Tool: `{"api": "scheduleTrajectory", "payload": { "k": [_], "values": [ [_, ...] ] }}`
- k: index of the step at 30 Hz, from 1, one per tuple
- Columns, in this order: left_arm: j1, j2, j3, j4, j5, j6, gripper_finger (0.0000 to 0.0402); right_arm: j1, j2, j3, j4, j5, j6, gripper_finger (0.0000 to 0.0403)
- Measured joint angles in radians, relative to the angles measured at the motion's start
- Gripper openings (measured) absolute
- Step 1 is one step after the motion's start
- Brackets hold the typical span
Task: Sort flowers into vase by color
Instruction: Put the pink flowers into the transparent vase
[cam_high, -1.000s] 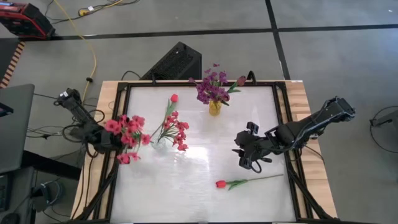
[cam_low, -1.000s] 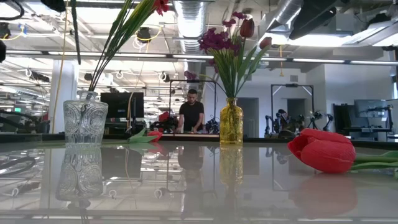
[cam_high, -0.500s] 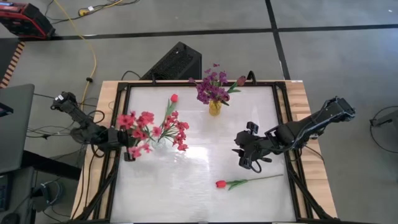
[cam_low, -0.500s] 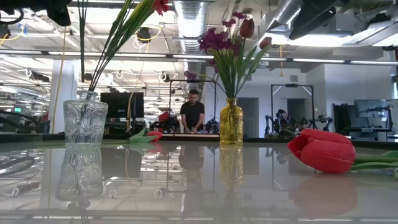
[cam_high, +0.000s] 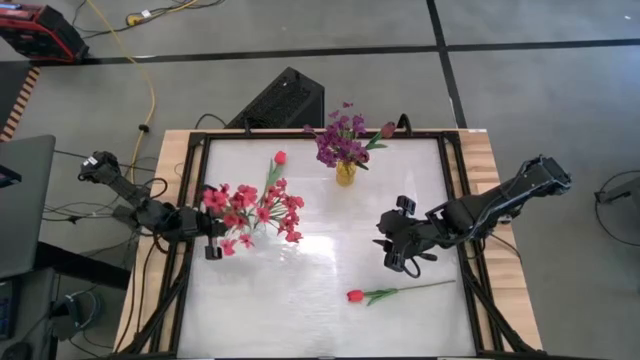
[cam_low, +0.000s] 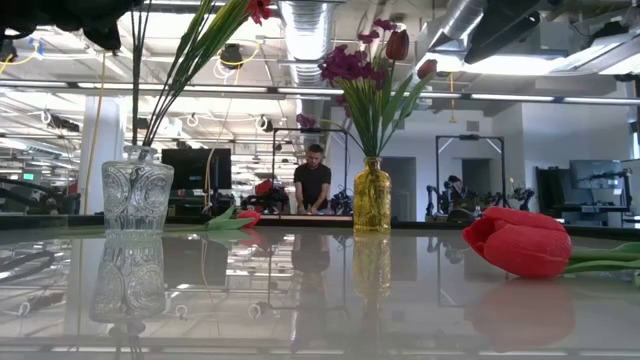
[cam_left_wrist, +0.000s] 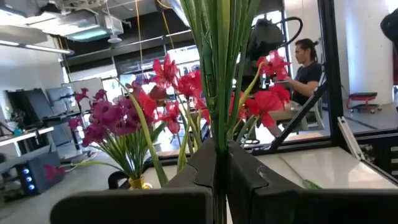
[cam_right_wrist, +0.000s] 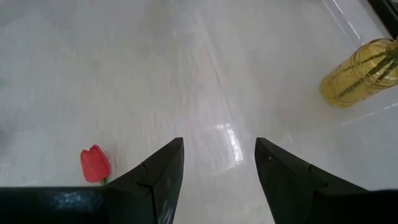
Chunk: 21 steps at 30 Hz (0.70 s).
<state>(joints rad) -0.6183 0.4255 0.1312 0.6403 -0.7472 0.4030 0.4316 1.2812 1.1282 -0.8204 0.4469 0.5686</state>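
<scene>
upright – pink-red cluster (cam_high: 232, 205) in left pincer (cam_high: 210, 238), stems downward

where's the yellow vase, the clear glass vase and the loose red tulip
yellow vase (cam_low: 371, 196), low view, on its glass body
clear glass vase (cam_low: 137, 196), low view, on its patterned wall
loose red tulip (cam_high: 354, 296), high view, on the flower head lying on the table
</scene>
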Motion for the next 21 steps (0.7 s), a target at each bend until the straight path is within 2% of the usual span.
{"api": "scheduleTrajectory", "payload": {
  "k": [8, 14, 18, 21],
  "values": [
    [0.024, 0.0, -0.121, 0.182, 0.001, -0.015, 0.0, 0.009, 0.0, 0.0, 0.0, -0.009, 0.009, 0.0223],
    [0.024, 0.0, -0.118, 0.154, 0.012, -0.044, 0.0, 0.056, 0.048, 0.0, 0.023, -0.057, 0.009, 0.0223],
    [0.025, 0.0, -0.118, 0.134, -0.067, -0.108, 0.0, 0.076, 0.123, 0.0, 0.078, -0.12, -0.001, 0.0223],
    [0.025, 0.0, -0.118, 0.113, -0.18, -0.175, 0.0003, 0.079, 0.19, 0.0, 0.08, -0.182, -0.001, 0.0223]
  ]
}}
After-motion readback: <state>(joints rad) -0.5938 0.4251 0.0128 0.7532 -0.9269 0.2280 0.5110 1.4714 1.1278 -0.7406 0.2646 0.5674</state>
